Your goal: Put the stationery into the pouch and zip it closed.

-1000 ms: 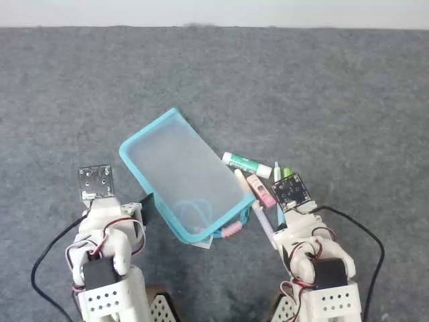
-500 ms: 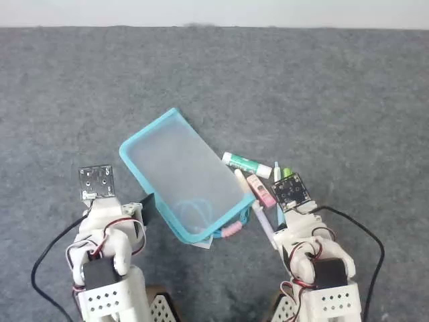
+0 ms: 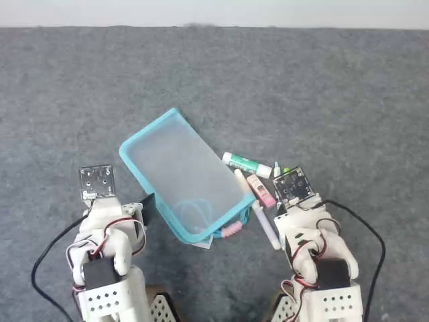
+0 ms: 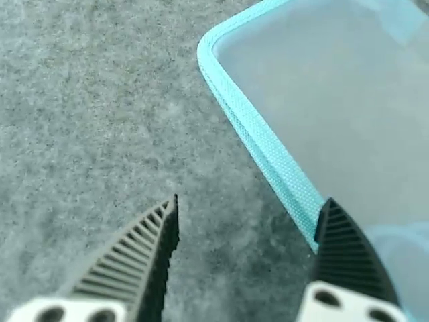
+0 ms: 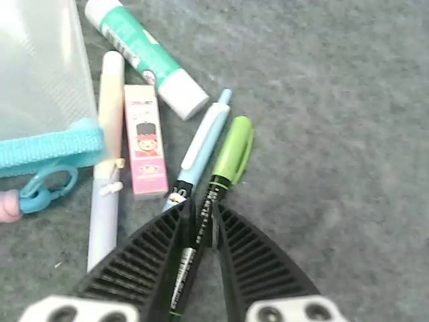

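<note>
The teal-edged clear pouch (image 3: 179, 176) lies slanted mid-table, its zipper loop (image 5: 43, 185) and pink charm (image 3: 232, 230) at its near end. Beside it lie a glue stick (image 5: 143, 56), a pink eraser (image 5: 145, 140), a pale pen (image 5: 107, 157), a blue pen (image 5: 202, 143) and a green pen (image 5: 232, 149). My right gripper (image 5: 201, 213) is shut above the green pen's dark barrel. My left gripper (image 4: 251, 213) stands open over the carpet, one fingertip (image 4: 333, 218) at the pouch's edge (image 4: 268, 144).
Grey carpet (image 3: 322, 94) covers the whole table. The two arm bases (image 3: 107, 282) stand at the near edge. A pale wall strip runs along the far side.
The right arm has shifted a little over the pens, hiding the blue pen's near end in the high view. The left arm and the pouch have not moved.
</note>
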You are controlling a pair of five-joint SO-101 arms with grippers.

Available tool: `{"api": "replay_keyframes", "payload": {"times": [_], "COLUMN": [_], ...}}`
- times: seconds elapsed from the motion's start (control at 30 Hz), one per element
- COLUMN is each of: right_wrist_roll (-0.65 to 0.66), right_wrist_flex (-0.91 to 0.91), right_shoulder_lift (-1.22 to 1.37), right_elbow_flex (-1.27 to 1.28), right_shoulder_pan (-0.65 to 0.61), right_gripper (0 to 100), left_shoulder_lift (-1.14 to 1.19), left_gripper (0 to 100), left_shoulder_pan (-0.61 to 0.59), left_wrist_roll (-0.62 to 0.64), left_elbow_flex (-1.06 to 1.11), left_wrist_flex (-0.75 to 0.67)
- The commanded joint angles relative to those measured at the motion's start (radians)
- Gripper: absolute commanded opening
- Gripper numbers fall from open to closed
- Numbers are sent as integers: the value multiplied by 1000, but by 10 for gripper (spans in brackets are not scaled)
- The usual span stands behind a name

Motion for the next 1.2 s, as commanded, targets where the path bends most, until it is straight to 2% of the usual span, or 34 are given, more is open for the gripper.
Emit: {"api": "replay_keyframes", "payload": {"times": [0.0,0.13,0.3,0.4,0.6,0.67,0.9,1.17], "right_wrist_roll": [20,20,18,17,6,-23,-32,-38], "right_wrist_flex": [36,58,38,44,42,25,-5,-136], "right_shoulder_lift": [-5,76,466,719,1064,1145,1351,1557], "right_elbow_flex": [-123,-229,-417,-545,-675,-703,-822,-882], "right_shoulder_pan": [19,16,-45,-186,-556,-618,-642,-608], "right_gripper": [37,39,38,37,42,42,42,42], "left_shoulder_lift": [-20,-20,-20,-20,-20,-20,-20,-20], "left_gripper": [313,313,313,313,313,313,313,313], "left_shoulder_pan": [6,6,6,6,6,6,6,6], "left_wrist_roll": [6,6,6,6,6,6,6,6], "left_elbow_flex": [-7,-7,-7,-7,-7,-7,-7,-7], "left_wrist_flex": [8,8,8,8,8,5,3,3]}}
